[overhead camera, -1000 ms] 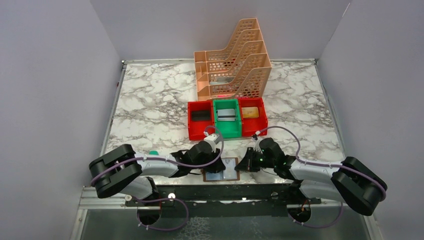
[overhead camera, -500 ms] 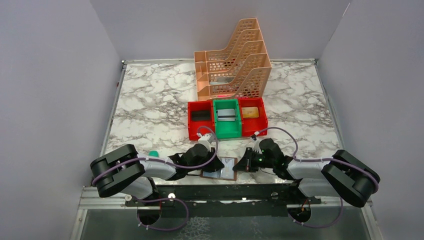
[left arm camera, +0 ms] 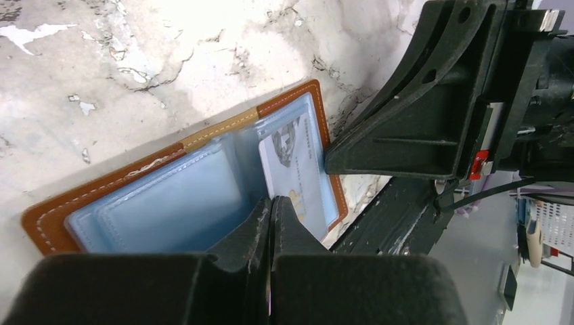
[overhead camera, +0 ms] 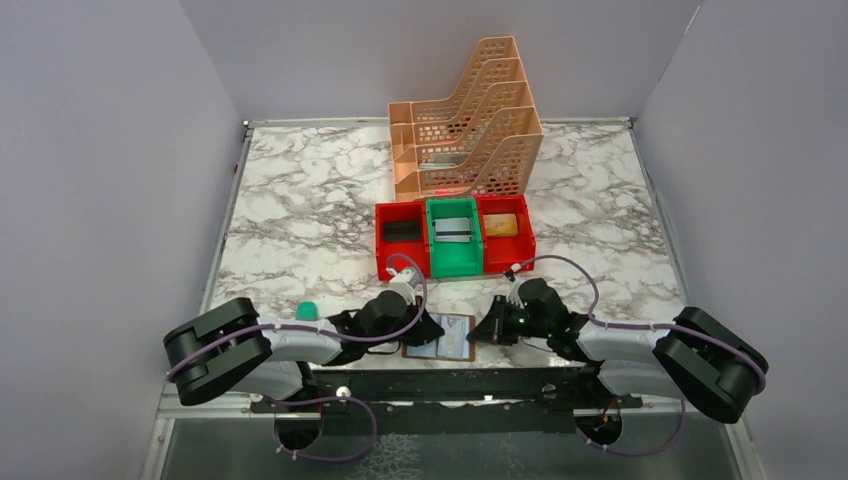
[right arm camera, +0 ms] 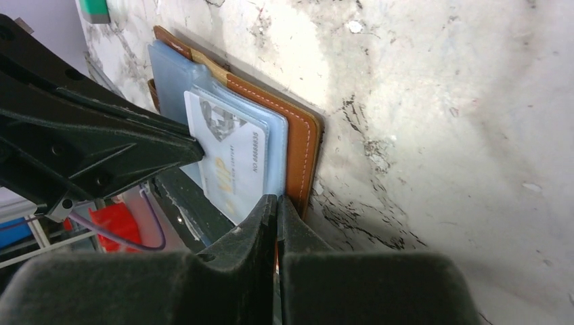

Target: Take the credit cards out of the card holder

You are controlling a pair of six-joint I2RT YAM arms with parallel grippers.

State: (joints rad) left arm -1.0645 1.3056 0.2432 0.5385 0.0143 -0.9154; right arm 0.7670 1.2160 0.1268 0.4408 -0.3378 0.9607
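Note:
The card holder (overhead camera: 441,341) lies open at the table's near edge, brown leather with grey-blue pockets (left arm camera: 169,203). A silvery credit card (left arm camera: 298,169) sticks partly out of its right-hand pocket (right arm camera: 227,156). My left gripper (overhead camera: 427,329) reaches in from the left. Its jaws (left arm camera: 272,200) are shut, and the tips meet on the card's left edge. My right gripper (overhead camera: 486,331) comes from the right, shut (right arm camera: 276,198) on the holder's brown right edge (right arm camera: 302,152). Each wrist view shows the other gripper's tip touching the card or holder.
Behind the holder stand a red bin (overhead camera: 400,241), a green bin (overhead camera: 455,243) with a card in it, and a second red bin (overhead camera: 505,232). A peach file organizer (overhead camera: 470,110) is further back. A small green object (overhead camera: 307,310) lies left. The black front rail (overhead camera: 450,381) runs just below the holder.
My left gripper has stayed at the holder and closed its jaws at the card's edge. The right gripper has stayed on the holder's right edge.

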